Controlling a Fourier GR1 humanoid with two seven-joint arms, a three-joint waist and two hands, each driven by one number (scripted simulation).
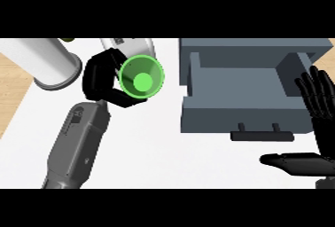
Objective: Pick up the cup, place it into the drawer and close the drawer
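The robot's black left hand (98, 80) is in the upper left of the frame, and its fingers are curled round a bright green round cup (142, 77). The cup's open mouth faces the view, so its inside shows. The cup is just left of the grey drawer (235, 116) and is not in it. The grey left forearm (78, 142) runs down from the hand to the lower left edge. The drawer is pulled open in the upper right, with a black bar handle (263, 135) on its front. The black right hand (322, 133) rests at the right edge beside the drawer, with straight fingers pointing up and nothing in it. A big white round tube (46, 62) lies in the upper left corner. All of this is on a white counter (163, 155).
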